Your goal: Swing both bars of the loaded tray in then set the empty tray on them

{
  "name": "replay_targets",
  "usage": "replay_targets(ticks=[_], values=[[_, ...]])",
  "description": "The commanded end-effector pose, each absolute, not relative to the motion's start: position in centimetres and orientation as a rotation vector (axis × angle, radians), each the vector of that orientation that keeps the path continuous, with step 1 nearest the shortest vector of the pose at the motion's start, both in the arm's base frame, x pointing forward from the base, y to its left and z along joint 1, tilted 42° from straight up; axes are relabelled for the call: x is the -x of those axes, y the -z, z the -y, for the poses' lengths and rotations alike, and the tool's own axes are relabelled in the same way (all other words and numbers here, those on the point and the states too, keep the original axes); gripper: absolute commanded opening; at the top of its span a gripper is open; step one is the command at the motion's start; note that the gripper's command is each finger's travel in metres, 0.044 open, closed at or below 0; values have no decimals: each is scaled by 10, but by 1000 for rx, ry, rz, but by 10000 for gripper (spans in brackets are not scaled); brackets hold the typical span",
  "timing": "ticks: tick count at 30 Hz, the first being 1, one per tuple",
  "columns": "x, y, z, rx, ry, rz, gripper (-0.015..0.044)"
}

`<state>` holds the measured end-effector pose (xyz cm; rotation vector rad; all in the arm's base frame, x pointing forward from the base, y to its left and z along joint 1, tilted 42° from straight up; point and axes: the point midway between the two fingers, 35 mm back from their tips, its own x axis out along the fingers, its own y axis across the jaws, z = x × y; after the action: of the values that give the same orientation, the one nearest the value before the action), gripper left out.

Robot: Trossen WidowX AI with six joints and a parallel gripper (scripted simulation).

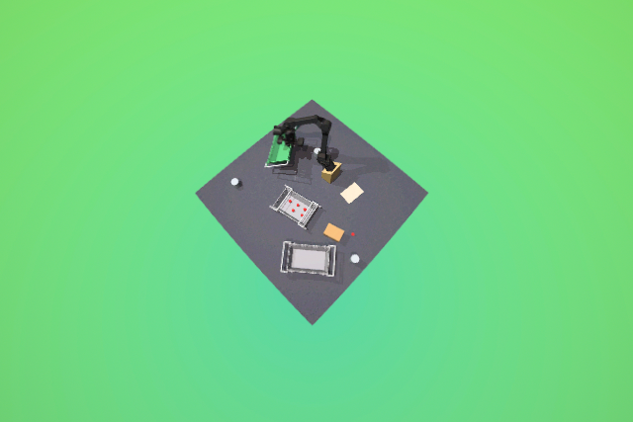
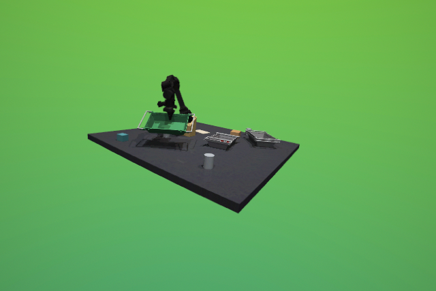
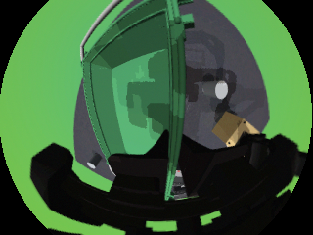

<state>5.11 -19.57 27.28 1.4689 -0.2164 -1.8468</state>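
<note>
My gripper [image 2: 170,117] [image 3: 170,132] is shut on a long side wall of the empty green tray [image 1: 280,150] [image 2: 176,126] [image 3: 142,108]. The tray hangs above the table, tilted sideways with its inside facing the exterior camera. Its wire bars [image 2: 142,119] [image 2: 193,123] stick out beyond its ends. The grey loaded tray [image 1: 289,206] [image 2: 216,144] stands on the table with several red blocks [image 1: 298,205] in it. Its wire bars show near its two ends; whether they lie inward or outward is too small to tell. The arm hides part of the green tray in the top view.
A larger grey tray [image 1: 309,258] [image 2: 260,135] stands beyond the loaded one. Also there are an orange block [image 1: 333,231], a cream slab [image 1: 351,193], a tan box [image 1: 330,174] at the arm's base, a teal block [image 2: 122,136] and white cylinders [image 1: 234,181] [image 1: 354,258] [image 3: 221,90].
</note>
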Motion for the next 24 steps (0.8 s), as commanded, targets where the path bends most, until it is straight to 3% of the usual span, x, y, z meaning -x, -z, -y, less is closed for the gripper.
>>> replay_targets(ticks=[1,24], values=[[-62,-275,198,-1463,1827,193,0],[-134,-246,203,-1389,1792,-100,0]])
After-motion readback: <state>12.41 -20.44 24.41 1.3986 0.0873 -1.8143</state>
